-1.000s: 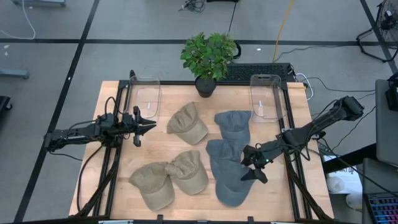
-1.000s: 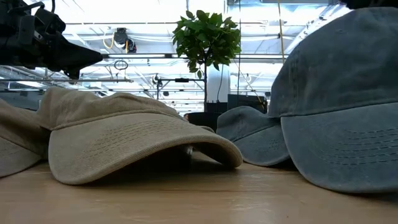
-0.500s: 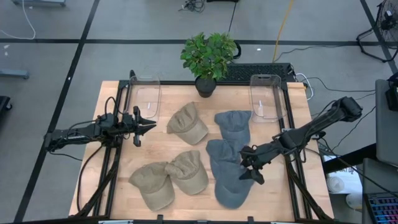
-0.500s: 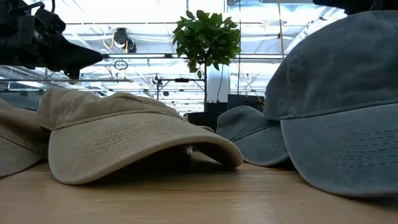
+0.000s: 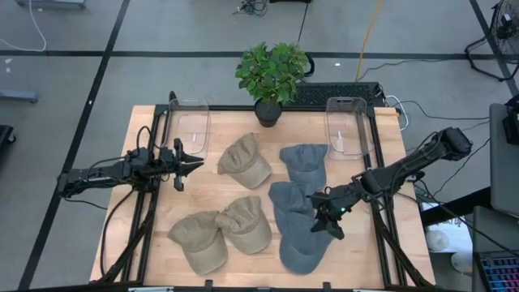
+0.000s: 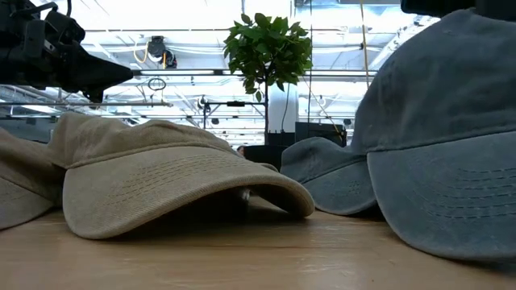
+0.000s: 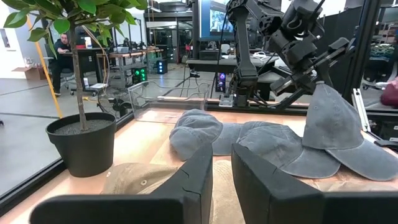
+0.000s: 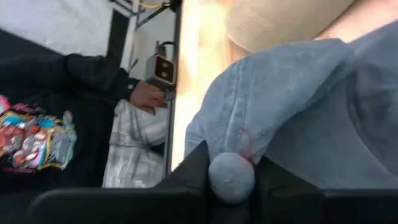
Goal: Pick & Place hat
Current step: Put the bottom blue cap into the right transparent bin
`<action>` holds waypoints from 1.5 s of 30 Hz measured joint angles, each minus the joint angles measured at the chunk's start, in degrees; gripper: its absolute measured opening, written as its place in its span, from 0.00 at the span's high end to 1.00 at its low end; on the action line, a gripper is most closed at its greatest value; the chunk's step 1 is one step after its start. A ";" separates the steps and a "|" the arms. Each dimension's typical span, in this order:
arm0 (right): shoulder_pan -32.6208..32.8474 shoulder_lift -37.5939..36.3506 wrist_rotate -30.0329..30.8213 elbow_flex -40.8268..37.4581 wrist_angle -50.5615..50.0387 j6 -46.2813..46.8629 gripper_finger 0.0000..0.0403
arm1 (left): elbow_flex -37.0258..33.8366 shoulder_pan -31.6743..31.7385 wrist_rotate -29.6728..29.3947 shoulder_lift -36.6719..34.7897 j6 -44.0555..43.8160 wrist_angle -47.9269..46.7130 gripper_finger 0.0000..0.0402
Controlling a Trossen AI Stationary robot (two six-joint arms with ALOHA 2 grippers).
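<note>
It was a robotics lab: a pale wooden desk point(image 5: 203, 191) in a black metal frame stood on a grey taped floor point(image 5: 97, 73) with trailing cables, while lit computer monitors point(image 7: 214, 15) (and a seated person point(image 7: 61, 53)) filled the room behind.

The high view looks straight down on the whole light wooden table point(image 5: 243, 182), the low view sits at tabletop level facing the leafy potted plant point(image 6: 268, 50) and the room behind, and each wrist view looks close past its own fingers, all sharing the blue-grey fabric caps point(image 5: 302, 235).
</note>
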 joint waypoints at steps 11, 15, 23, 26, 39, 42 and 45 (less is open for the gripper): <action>-0.54 0.00 -0.69 8.91 -10.20 -4.89 0.97 | 0.00 0.01 -0.01 0.02 0.00 0.00 0.83; -0.52 0.02 2.73 15.77 -21.80 -6.50 0.97 | 0.00 0.00 -0.01 0.02 0.01 0.00 0.83; -0.47 0.00 10.40 26.98 -43.07 -6.19 0.97 | 0.00 0.01 -0.01 0.00 0.00 0.00 0.83; -0.52 -0.02 12.10 30.32 -50.21 -4.94 0.97 | 0.00 0.00 -0.01 0.01 0.00 0.00 0.83; -0.67 -0.02 22.16 37.98 -66.93 -4.40 0.97 | 0.00 0.01 -0.01 0.00 0.00 0.00 0.83; -0.69 -0.02 22.77 38.14 -68.82 -3.51 0.97 | 0.00 0.01 -0.01 0.00 0.01 -0.02 0.83; -0.69 0.00 22.72 38.14 -69.84 -3.42 0.97 | 0.00 0.01 -0.01 0.02 0.00 0.00 0.83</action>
